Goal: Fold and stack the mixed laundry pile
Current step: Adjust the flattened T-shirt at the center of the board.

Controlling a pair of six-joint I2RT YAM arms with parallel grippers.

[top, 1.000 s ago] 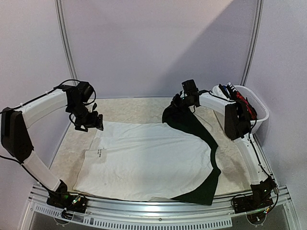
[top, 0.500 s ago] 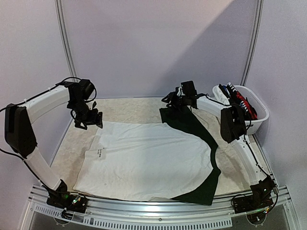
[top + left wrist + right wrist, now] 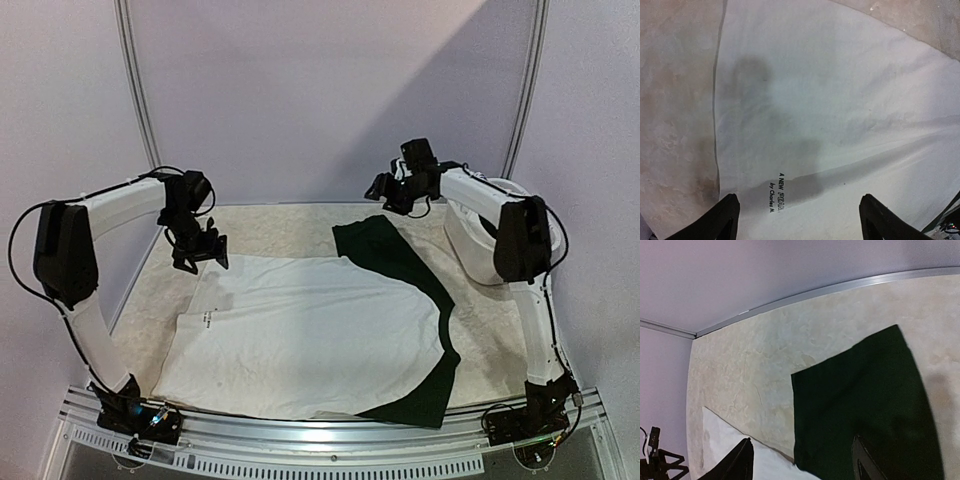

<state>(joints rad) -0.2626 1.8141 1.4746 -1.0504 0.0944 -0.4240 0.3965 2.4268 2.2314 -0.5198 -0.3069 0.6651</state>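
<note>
Since a second ago, my right arm has risen off the dark green sleeve [image 3: 385, 250] and swung toward the back wall. The far corner that it held up now lies flat on the table [image 3: 270, 225]. My left arm has shifted only a little, toward the middle.

Both of my grippers are empty. The right gripper [image 3: 801, 450] has its two fingers spread wide and hangs in the air above the green cloth's far end, touching nothing. The left gripper [image 3: 799, 200] is spread just as wide and hovers over the far left part of the white T-shirt [image 3: 310, 325], clear of the fabric.

I count one garment on the table. It is the white T-shirt, lying flat across the middle with one small block of black print [image 3: 774, 187] near its left edge. Its sleeves and shoulders are dark green and show as a band from the far middle down along the shirt's right edge to the near right corner, joined to the white body.
</note>
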